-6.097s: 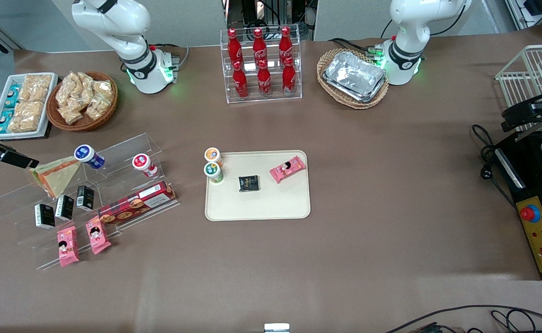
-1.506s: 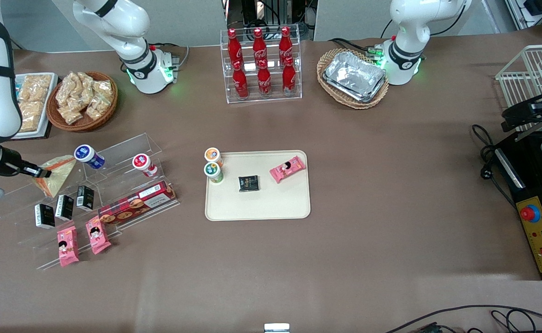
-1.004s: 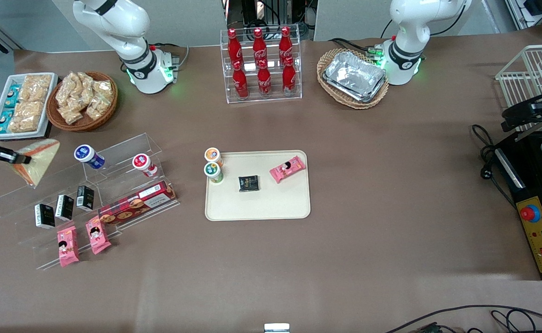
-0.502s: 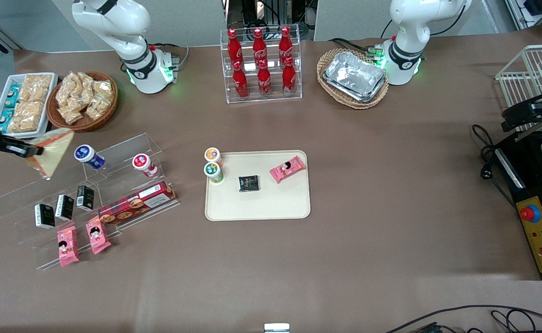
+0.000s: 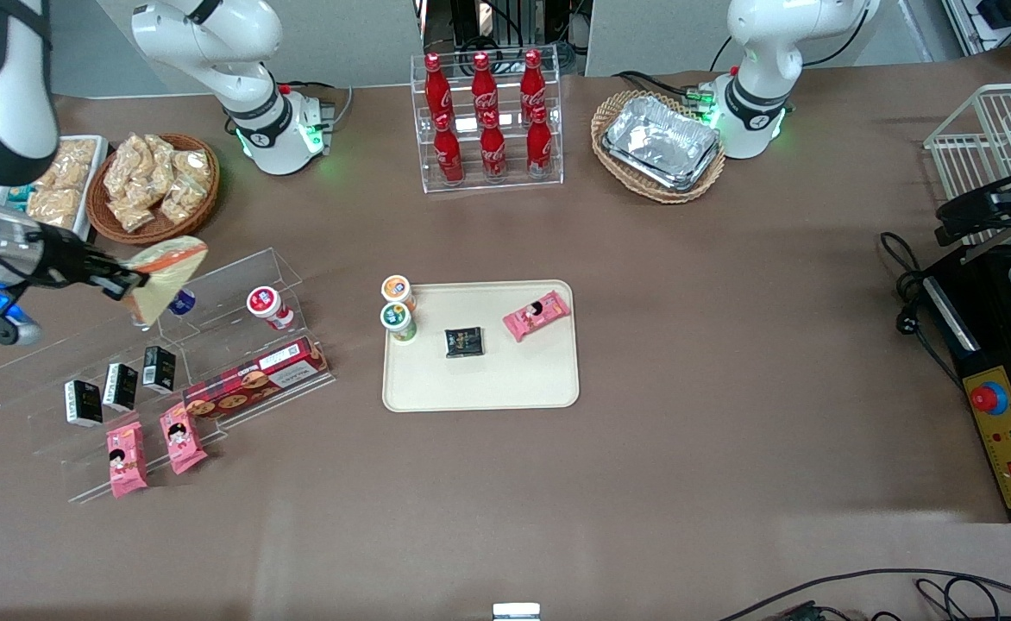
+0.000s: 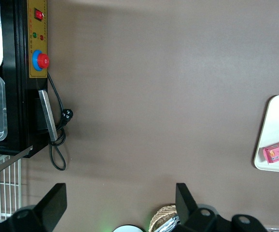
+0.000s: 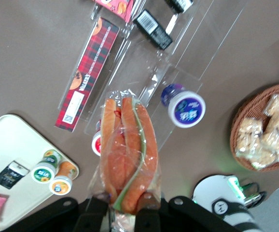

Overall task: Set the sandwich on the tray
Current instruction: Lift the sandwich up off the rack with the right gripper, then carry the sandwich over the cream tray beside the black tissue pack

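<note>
So the pincer (image 5: 122, 282) is clamped tight on the wrapped sandwich (image 5: 160, 276), holding it in the air above the clear acrylic display rack (image 5: 169, 362), toward the working arm's end of the table (image 5: 730, 388). In the right wrist view the fingers (image 7: 97, 205) pinch one end of the wedge (image 7: 129, 154).

Best plan, I reckon: carry it high enough to clear the rack and the two yogurt cups (image 5: 398, 309) at the tray edge, then set it flat on the bare patch of the cream tray (image 5: 505, 384), nearer the front camera than the snacks.

Counts: tray has one pink packet (image 5: 536, 315) and one black packet (image 5: 464, 341). Six cola bottles (image 5: 486, 116).
</note>
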Available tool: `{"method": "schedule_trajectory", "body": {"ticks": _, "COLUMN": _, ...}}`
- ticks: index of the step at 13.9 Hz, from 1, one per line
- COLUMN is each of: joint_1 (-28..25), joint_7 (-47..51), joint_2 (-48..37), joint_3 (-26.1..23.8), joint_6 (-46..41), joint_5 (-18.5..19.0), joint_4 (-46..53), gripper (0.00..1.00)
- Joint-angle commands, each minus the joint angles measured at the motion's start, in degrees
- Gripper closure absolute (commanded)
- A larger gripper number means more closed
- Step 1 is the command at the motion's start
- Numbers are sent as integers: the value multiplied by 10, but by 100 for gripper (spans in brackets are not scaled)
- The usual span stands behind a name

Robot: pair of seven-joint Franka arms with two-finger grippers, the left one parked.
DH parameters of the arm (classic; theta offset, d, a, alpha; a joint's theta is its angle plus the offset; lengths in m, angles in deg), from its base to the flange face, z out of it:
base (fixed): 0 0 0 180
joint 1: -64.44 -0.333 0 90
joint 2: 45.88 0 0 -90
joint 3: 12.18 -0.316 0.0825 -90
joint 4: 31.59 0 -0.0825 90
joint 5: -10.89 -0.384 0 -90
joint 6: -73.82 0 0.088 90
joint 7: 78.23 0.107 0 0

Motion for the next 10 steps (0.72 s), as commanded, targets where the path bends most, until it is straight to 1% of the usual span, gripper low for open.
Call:
{"method": "schedule_trajectory", "body": {"ticks": 1, "joint_1": -53, "joint_7": 124, "joint_2": -2, "joint_3": 4, "joint_6": -3, "joint_5": -30, "joint_4": 7, "gripper": 100}}
{"method": "schedule_trajectory", "body": {"ticks": 4, "joint_1": -89, "joint_7": 192, "joint_2": 0, "joint_3": 4, "joint_6": 19, "joint_5": -49, "joint_4": 7, "gripper": 100}}
{"method": "schedule_trajectory", "body": {"ticks": 6, "joint_1": -116, "joint_7": 244, "joint_2": 4, "joint_3": 4, "joint_6": 35, "joint_5": -71, "joint_4": 7, "gripper": 100}}
{"method": "schedule_trajectory", "body": {"ticks": 8, "joint_1": -149, "joint_7": 307, "joint_2": 9, "joint_3": 4, "joint_6": 61, "joint_5": -73, "joint_4": 7, "gripper": 100}}
{"method": "schedule_trajectory", "body": {"ticks": 10, "joint_1": -188, "joint_7": 376, "joint_2": 19, "joint_3": 5, "joint_6": 91, "joint_5": -86, "joint_4": 8, "gripper": 100}}
